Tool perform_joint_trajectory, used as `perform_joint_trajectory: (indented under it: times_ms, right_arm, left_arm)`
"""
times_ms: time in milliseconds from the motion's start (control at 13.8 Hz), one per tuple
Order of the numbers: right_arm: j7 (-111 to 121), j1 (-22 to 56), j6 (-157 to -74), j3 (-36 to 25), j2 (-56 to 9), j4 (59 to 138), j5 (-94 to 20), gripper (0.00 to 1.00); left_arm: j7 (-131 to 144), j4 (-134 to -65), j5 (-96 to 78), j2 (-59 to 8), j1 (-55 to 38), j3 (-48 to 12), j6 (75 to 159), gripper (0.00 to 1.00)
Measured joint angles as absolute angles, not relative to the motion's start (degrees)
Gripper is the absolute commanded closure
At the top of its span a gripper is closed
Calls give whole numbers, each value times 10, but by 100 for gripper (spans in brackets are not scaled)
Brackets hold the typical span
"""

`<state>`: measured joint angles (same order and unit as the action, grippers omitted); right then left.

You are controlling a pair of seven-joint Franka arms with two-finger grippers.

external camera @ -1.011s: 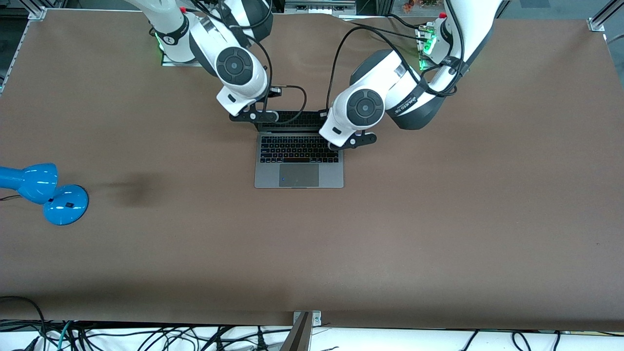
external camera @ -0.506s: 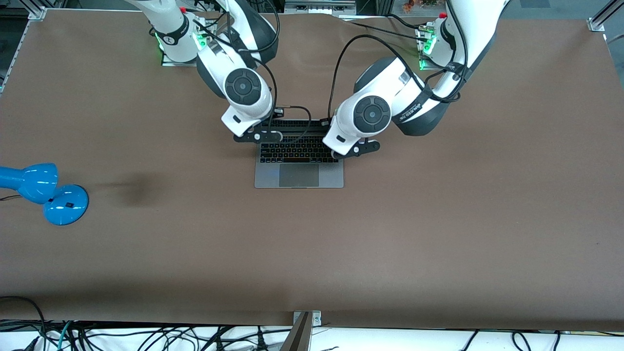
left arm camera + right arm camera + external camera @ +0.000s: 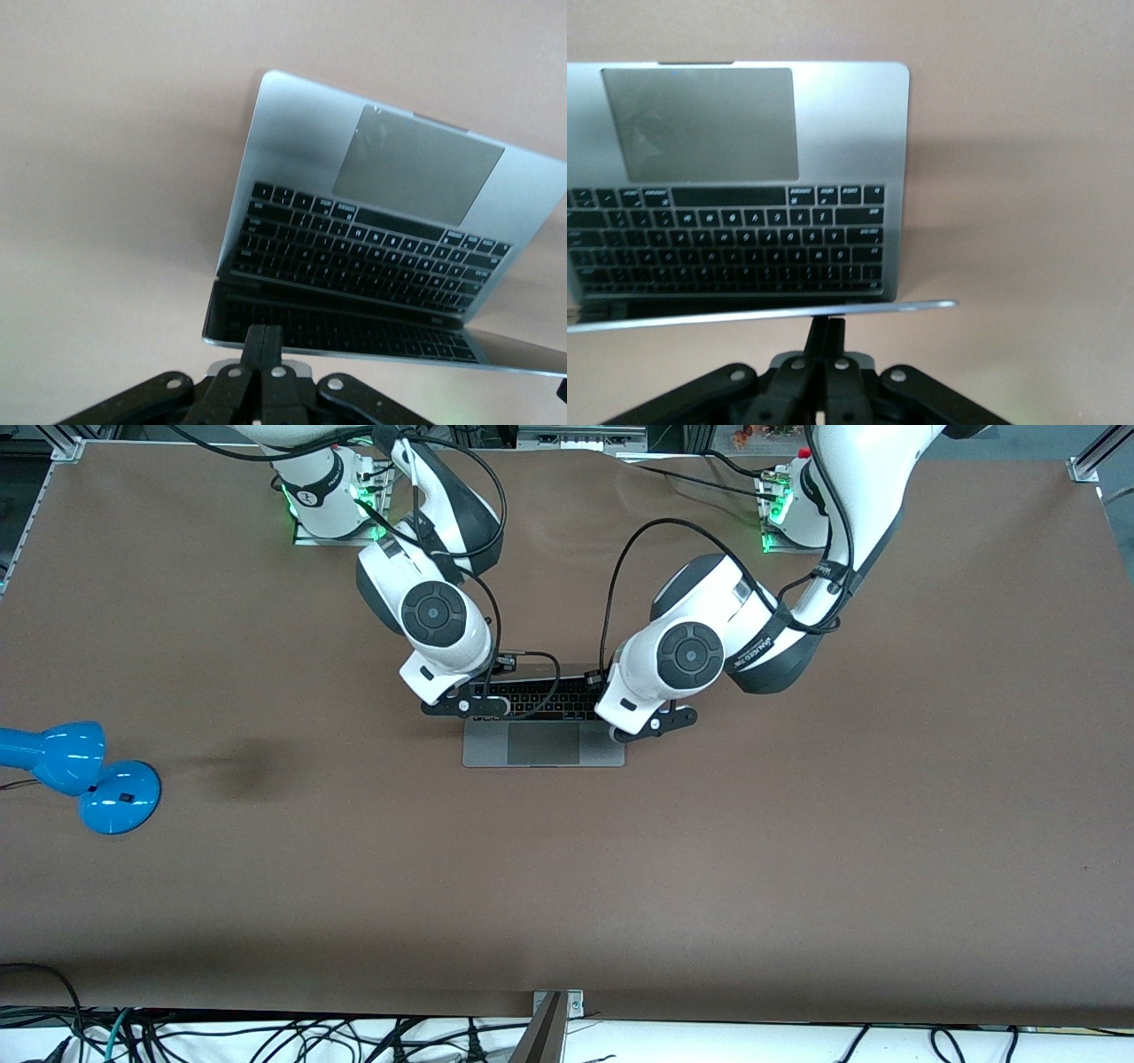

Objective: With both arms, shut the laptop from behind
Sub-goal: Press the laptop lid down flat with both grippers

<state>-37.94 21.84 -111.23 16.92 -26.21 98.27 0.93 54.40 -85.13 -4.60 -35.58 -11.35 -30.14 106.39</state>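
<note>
the laptop (image 3: 543,731) sits on the table (image 3: 797,850) about midway between the two arms' ends, its trackpad edge toward the front camera and its hinge toward the robots' bases. the lid is about upright, so the trackpad strip and most of the keys show from above. in both wrist views the lid's top edge lies beyond the key rows as a thin silver line, so it looks still far from shut.

the left gripper (image 3: 263,341) is on the lid's back near the corner toward the left arm's end, fingers pinched together into one narrow blade, holding nothing, just pushing. the right gripper (image 3: 827,332) does the same at the corner toward the right arm's end, fingers together too, tip right up against the lid edge.

to finish this well, both should probably come down at the same pace so the lid doesn't twist on its hinge. keep the tips on the back of the lid, ease off as the lid nears the base so it doesn't slam, and stop pushing once it's flat.

off toward the right arm's end there's a blue lamp (image 3: 80,771), well away from everything.
</note>
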Motion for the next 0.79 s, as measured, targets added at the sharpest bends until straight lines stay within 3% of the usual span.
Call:
perform_joint_trajectory:
  times_ms: [433, 794]
  right_arm:
    - [-378, 212, -1126, 167, -334, 930, 41, 100]
    - [-353, 209, -1170, 159, -389, 905, 75, 100]
  left_arm:
    - [542, -821, -35, -404, -114, -285, 1105, 100]
    - [542, -838, -21, -436, -121, -280, 1087, 100]
